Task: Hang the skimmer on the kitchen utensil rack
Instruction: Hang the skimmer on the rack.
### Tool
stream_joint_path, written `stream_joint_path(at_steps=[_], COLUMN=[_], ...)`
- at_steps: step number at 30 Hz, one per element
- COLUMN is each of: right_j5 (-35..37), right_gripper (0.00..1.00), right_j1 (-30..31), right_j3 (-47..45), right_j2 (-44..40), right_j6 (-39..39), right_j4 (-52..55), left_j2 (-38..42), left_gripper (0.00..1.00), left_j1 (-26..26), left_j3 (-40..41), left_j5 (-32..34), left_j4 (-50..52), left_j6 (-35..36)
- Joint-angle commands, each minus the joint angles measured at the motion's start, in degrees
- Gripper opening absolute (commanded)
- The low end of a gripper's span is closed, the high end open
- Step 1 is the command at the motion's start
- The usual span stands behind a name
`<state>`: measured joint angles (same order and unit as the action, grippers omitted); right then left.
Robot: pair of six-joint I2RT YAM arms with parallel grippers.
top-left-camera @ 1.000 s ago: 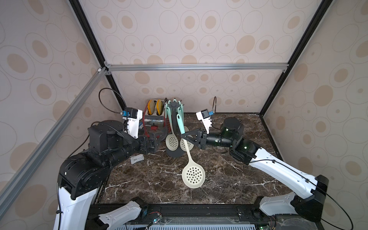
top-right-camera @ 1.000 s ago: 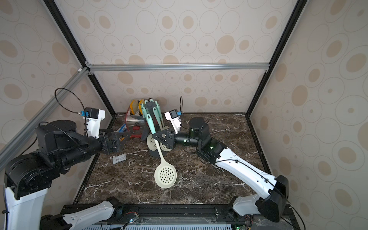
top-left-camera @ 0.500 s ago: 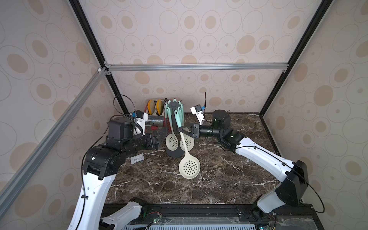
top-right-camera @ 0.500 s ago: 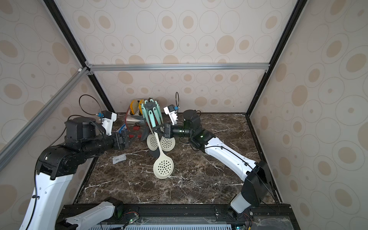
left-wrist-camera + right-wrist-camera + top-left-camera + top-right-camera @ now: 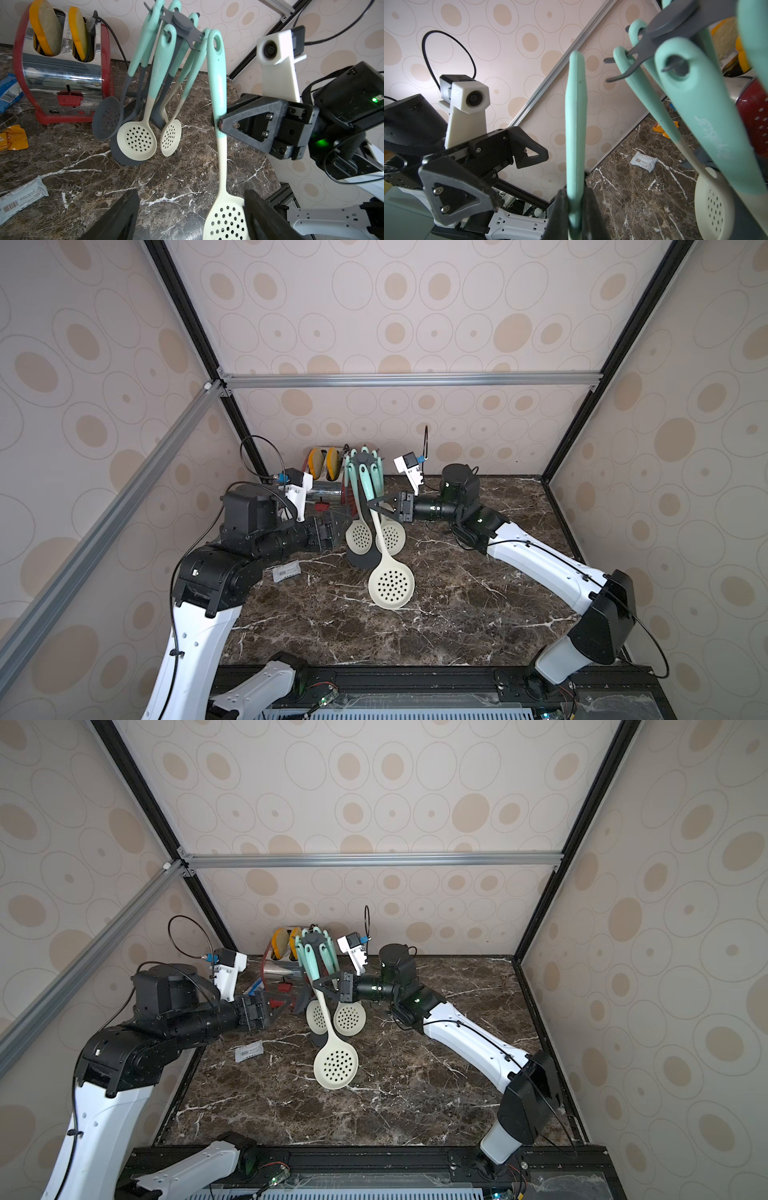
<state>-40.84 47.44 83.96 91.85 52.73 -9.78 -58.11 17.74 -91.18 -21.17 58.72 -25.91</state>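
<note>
Skimmer (image 5: pixel 217 83), mint-green silicone handle running into a cream perforated round head, hangs in the air. Its long axis is near upright, head down and eye end up.

Left claw (image 5: pixel 191 216): black fingers spread wide, gripping nothing. The cream head shows low in front of it, towards one finger. From its wrist view we cannot tell whether they touch. In both top views this claw stands apart from the handle.

Kitchen utensil rack (image 5: pixel 181 21), a dark grey pole topped by a star-shaped crown of curved hooks, rises above and beyond the left claw. Most hooks carry other mint-handled utensils (image 5: pixel 137 137).

Right claw (image 5: pixel 219 124): clamped on the skimmer's handle, just above where green meets cream. From this claw the eye lies straight up. A bare hook tip (image 5: pixel 616 77) sits beyond the handle top, near it but apart. We judge the right arm nearer for the move: the eye has yet to be threaded over that hook.
</note>
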Motion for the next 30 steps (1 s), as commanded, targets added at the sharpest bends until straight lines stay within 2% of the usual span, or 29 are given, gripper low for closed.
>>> stream_joint_path(at_steps=[1,20,25,30], right_j5=[-0.1,4.2,3.7,5.9], right_gripper=[0.00,0.00,0.00,0.01], right_j1=[0.0,-1.7,-1.7,-1.7], right_j3=[1.4,-1.3,-0.2,-1.6], right_j2=[0.9,2.6,5.2,6.4], right_j6=[0.8,4.0,1.7,-1.4], right_j4=[-0.3,2.9,3.9,5.2], left_j2=[0.3,0.3,0.5,0.8], left_gripper=[0.81,0.81,0.81,0.81], left_j1=[-0.3,-0.3,-0.3,-0.3], left_j3=[0.3,0.4,1.1,1.5], left_j5=[-0.9,-1.4,-2.3,-2.6], left_j4=[-1.2,-1.2,-2.1,-2.2], left_j6=[-0.2,-0.2,-0.4,-0.5])
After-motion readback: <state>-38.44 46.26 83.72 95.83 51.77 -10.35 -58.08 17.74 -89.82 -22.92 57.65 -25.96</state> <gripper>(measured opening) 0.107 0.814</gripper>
